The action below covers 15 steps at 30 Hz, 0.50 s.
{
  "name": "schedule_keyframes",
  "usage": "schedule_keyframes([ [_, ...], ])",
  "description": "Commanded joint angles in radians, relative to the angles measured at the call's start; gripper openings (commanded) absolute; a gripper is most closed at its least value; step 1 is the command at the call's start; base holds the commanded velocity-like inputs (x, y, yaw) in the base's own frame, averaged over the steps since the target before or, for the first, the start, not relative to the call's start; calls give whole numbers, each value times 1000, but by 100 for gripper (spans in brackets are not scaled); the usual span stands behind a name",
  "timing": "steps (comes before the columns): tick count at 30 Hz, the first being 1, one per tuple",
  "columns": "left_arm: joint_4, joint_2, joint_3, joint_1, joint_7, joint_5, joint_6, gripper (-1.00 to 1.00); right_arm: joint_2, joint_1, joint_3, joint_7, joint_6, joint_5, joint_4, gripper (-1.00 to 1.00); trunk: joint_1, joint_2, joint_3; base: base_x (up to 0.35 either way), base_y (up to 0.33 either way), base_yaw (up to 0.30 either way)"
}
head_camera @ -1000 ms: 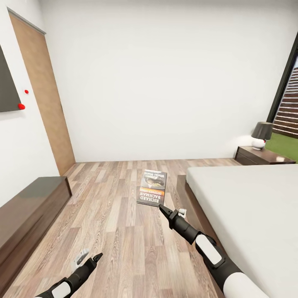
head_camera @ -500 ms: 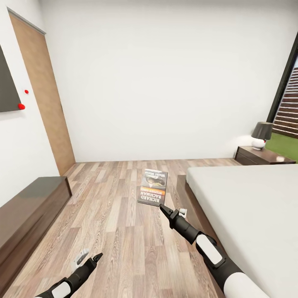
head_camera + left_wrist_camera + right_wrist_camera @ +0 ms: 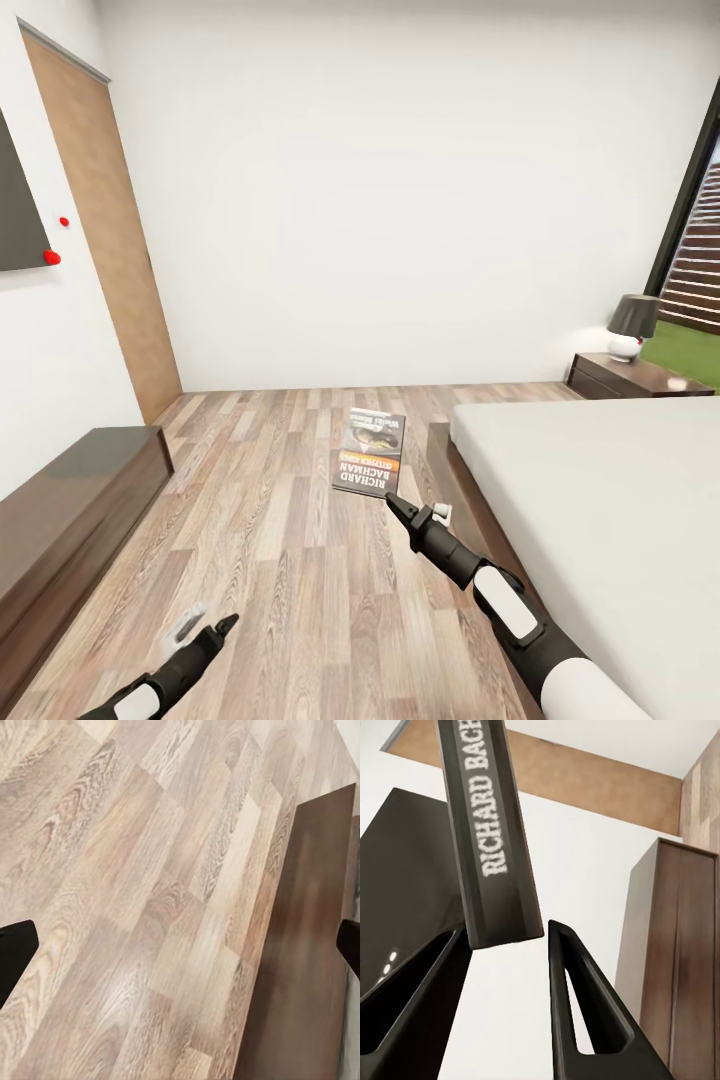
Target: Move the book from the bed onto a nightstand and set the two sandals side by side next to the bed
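The right gripper (image 3: 391, 502) clamps the book (image 3: 369, 455) by its near edge — nightstand (image 3: 630, 377) lies far ahead-right; left gripper (image 3: 226, 624) hangs open.

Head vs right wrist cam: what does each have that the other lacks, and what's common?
Head view: bed, nightstand with lamp, left claw, the book front cover. Right wrist view: spine lettering "RICHARD BACH", sitting between the right claw fingers. Both: book, right claw, bench, door, floor.
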Motion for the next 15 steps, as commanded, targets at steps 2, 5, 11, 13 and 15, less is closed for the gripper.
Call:
schedule_keyframes([
  [2, 1, 7, 8, 10, -5, -4, 1, 100, -1, -1, 3, -1, 7, -11, 0, -100, 0, -1, -1, 0, 0, 0],
  [5, 1, 16, 7, 33, -7, -4, 0, 100, -1, -1, 3, -1, 8, -9, 0, -100, 0, -1, -1, 0, 0, 0],
  [11, 1, 40, 6, 96, -9, -24, -16, 100, -1, -1, 4, -1, 10, -6, 1, -100, 0, -1, -1, 0, 0, 0],
  [13, 1, 47, 6, 120, -9, -44, -29, 100, -1, -1, 4, -1, 10, -6, 1, -100, 0, -1, -1, 0, 0, 0],
  [15, 1, 54, 6, 162, -9, -72, -60, 100, 0, -1, 5, -1, 10, -6, 1, -100, 0, -1, -1, 0, 0, 0],
])
